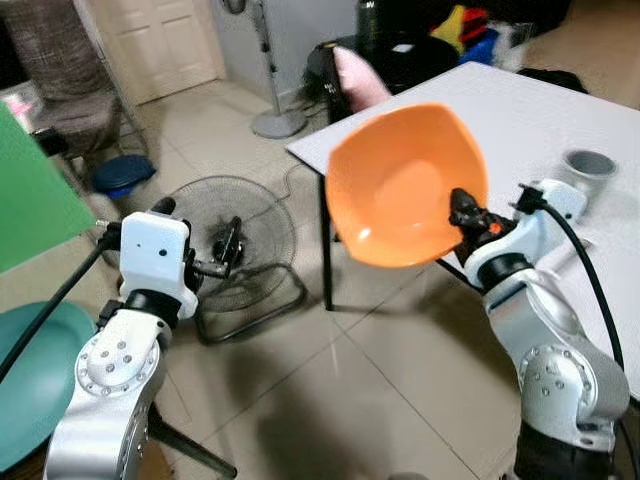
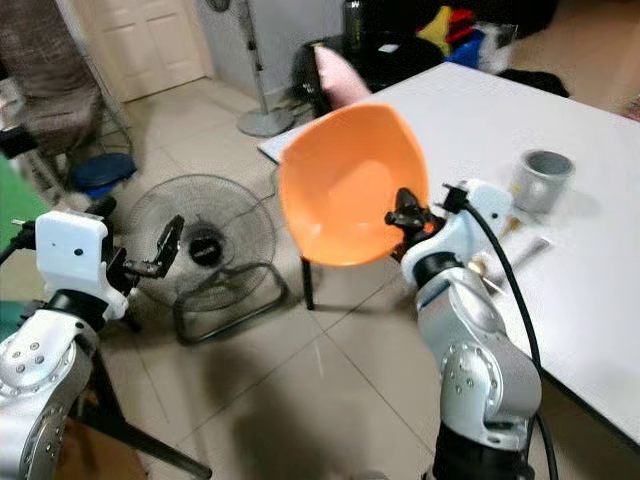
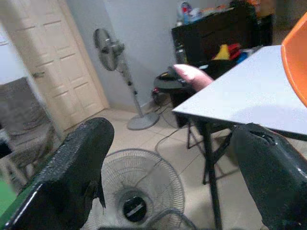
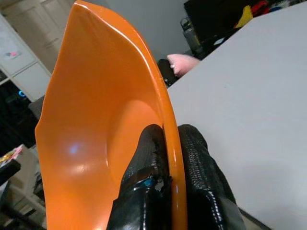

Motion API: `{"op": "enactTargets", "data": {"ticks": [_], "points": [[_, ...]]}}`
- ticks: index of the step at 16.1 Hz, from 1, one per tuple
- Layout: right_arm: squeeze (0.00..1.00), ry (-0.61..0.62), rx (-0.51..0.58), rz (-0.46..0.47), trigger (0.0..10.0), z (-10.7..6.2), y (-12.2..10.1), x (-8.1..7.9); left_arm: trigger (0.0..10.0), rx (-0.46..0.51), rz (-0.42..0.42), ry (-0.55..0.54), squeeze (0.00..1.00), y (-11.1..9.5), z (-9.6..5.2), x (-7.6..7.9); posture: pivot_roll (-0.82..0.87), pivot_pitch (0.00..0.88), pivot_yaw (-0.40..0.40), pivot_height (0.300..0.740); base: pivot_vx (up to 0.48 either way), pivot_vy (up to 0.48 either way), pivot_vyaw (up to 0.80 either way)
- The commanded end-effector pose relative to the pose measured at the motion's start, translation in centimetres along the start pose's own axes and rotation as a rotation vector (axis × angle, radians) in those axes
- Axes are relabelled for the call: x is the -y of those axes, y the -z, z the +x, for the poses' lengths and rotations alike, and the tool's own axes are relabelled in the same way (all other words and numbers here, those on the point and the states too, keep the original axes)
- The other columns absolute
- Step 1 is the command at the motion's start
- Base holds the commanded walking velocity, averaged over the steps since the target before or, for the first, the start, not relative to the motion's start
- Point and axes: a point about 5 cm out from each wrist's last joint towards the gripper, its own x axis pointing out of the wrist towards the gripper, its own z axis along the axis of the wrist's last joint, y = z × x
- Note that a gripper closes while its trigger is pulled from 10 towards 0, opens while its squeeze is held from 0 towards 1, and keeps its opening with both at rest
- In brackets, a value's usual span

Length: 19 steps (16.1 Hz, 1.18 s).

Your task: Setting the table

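Right gripper (image 4: 165,191): I see its fingers clamped on the rim of the orange bowl (image 1: 405,185); one finger inside, one outside
Orange bowl: held tilted in the air, off the near corner of the white table (image 1: 520,120), above the tiled floor
Left gripper (image 3: 168,182): fingers apart, holding nothing; hovering over a floor fan (image 1: 235,245)
Table: a grey cup (image 2: 545,180) stands near its right edge; cutlery lies beside the cup
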Motion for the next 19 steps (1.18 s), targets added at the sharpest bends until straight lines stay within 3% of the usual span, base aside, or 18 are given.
{"op": "enactTargets", "data": {"ticks": [1,6,9,19], "points": [[0.0,-0.049,0.04,0.016,10.0,0.4,-0.6,-1.2,10.0,-0.02,0.011,-0.01,0.0,0.3,-0.2,-0.5,-0.09,0.0,0.089,0.74,0.401,0.0,0.0],[0.0,-0.046,0.028,0.001,10.0,0.9,-0.4,-1.3,10.0,-0.025,0.012,-0.006,0.0,0.3,-0.1,-0.6,-0.08,0.0,0.09,0.74,0.424,0.0,0.0],[0.0,-0.053,0.02,-0.002,10.0,1.1,-0.3,-1.5,10.0,-0.023,0.008,-0.004,0.0,0.3,0.0,-0.6,-0.09,0.0,0.093,0.74,0.456,0.0,-0.8],[0.0,-0.094,0.012,0.0,10.0,1.5,-0.2,-2.2,10.0,-0.027,0.008,-0.015,0.0,0.4,-0.1,-0.8,-0.09,0.0,0.087,0.74,0.455,0.0,0.0]]}}
